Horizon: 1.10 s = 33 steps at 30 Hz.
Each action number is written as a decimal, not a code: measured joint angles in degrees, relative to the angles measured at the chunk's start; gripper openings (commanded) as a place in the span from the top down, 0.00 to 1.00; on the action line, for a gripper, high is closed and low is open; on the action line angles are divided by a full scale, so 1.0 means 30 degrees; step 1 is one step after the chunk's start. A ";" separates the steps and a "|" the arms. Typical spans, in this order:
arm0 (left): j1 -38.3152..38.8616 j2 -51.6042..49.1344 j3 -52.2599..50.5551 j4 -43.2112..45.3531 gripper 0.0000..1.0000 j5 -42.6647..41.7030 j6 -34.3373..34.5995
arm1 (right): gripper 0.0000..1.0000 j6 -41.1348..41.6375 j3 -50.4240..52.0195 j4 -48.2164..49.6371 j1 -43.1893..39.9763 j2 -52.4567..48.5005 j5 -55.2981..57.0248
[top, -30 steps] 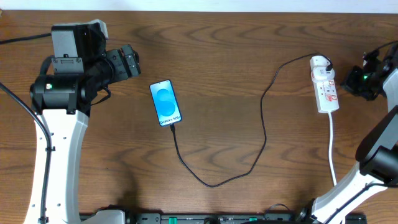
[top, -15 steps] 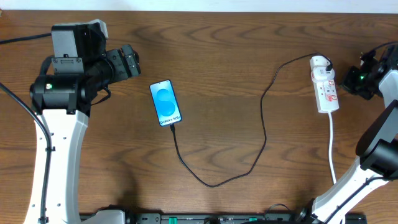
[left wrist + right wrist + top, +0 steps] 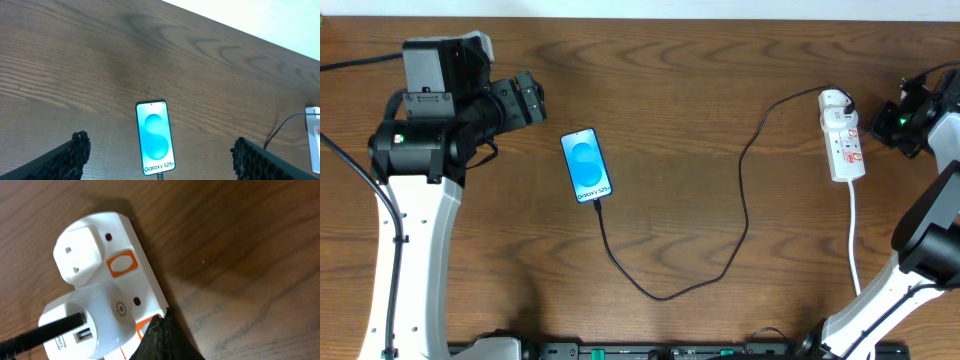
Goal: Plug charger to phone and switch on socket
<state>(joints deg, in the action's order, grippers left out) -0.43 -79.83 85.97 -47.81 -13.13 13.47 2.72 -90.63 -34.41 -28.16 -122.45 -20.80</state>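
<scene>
The phone [image 3: 587,166] lies flat on the bench [image 3: 700,60], screen up and lit blue. The charger [image 3: 745,215] meets the phone's lower short edge with its tip. From there it runs off in a wide loop, first toward the bench's near edge, then up and across to the socket [image 3: 844,138]. The socket lies well apart from the phone, on the right arm's side. A white cord [image 3: 853,240] leaves the socket's near end. The left fingers [image 3: 75,152] hang near the phone, on the side away from the socket, spread wide and grasping nothing; in the left wrist view the phone shows between them. Of the right fingers [image 3: 162,342] only one dark tip shows, overlapping the socket's edge below an orange switch [image 3: 122,263] — they are clenched. A white plug [image 3: 82,255] sits at the socket's far end, and the black charger lead plugs into it.
</scene>
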 measured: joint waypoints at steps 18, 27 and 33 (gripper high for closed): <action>0.0000 0.0000 0.0000 0.0000 0.07 0.0000 0.0000 | 0.99 -0.0007 0.0452 0.0852 0.0408 0.0000 -0.0058; 0.0000 0.0000 0.0000 0.0000 0.07 0.0000 0.0000 | 0.99 0.0095 0.0678 0.0852 0.0605 0.0000 -0.0044; 0.0000 0.0000 0.0000 0.0000 0.07 0.0000 0.0000 | 0.99 0.0182 0.1100 0.0838 0.0612 0.0000 -0.0066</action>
<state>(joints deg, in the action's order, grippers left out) -0.43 -79.83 85.97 -47.81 -13.13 13.47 3.27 -87.33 -31.90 -26.33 -122.45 -20.99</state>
